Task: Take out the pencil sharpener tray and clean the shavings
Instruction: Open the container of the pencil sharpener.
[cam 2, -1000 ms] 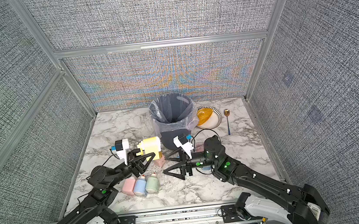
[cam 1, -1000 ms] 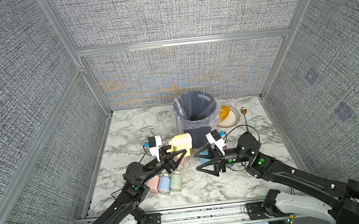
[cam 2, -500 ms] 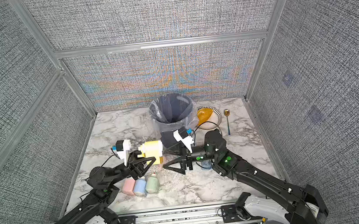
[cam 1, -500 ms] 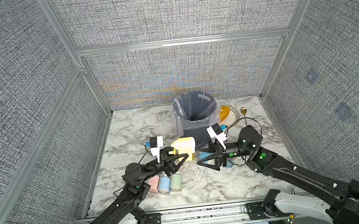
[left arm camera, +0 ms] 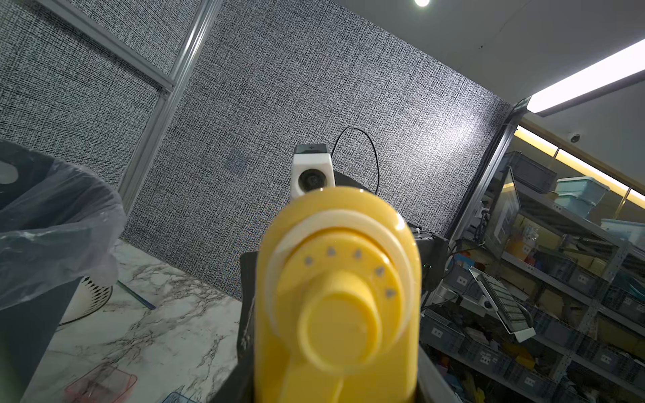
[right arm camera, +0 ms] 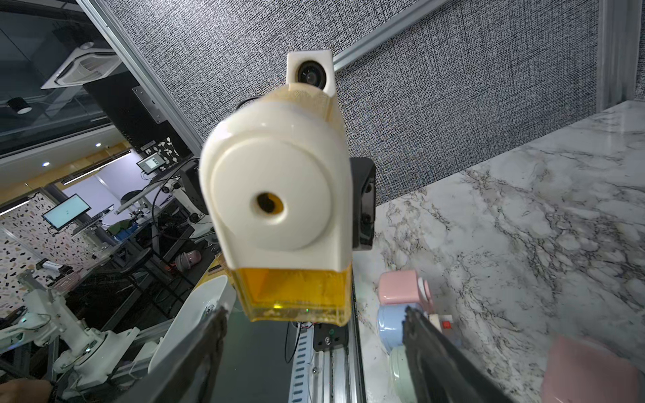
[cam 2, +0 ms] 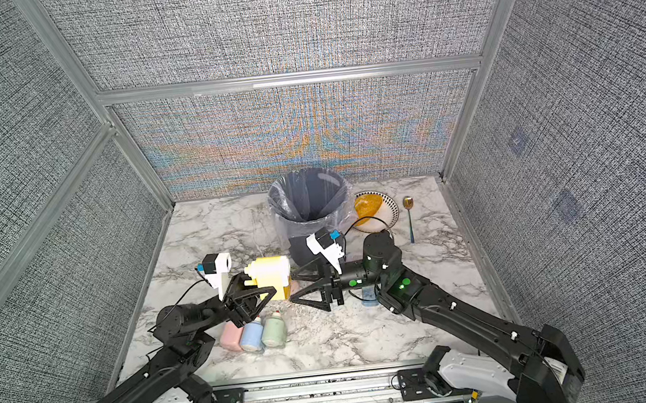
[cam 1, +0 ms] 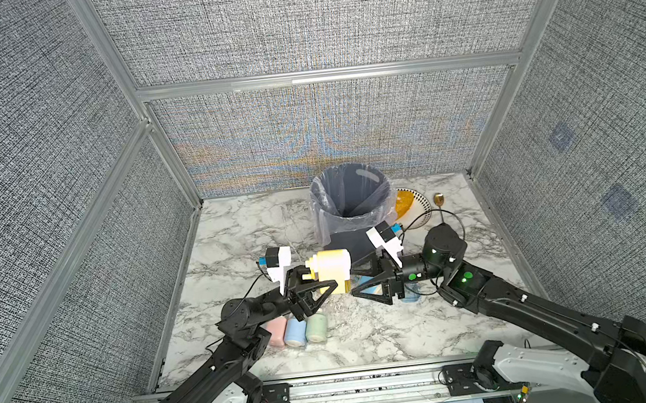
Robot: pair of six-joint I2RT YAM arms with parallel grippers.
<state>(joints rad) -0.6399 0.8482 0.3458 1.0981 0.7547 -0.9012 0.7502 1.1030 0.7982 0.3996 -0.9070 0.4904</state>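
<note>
1 yellow sharpener (cam 1: 330, 269), held off the table (cam 1: 234, 228), pinched by L gripper (cam 1: 318, 280). Its 1 amber tray (right arm camera: 293, 296) sits in the base, facing R gripper (right arm camera: 314, 319): jaws spread, one each side of tray, contact unclear. 3 small bottles in a row under L arm: pink (cam 1: 276, 332), blue (cam 1: 295, 332), green (cam 1: 317, 327). 1 lined bin (cam 1: 316, 207) just behind, 1 plate (cam 2: 390, 212) & 1 spoon (cam 2: 409, 218) beyond.

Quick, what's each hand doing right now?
Left hand: closed, holding the yellow pencil sharpener.
Right hand: open, empty, facing the sharpener's tray.
</note>
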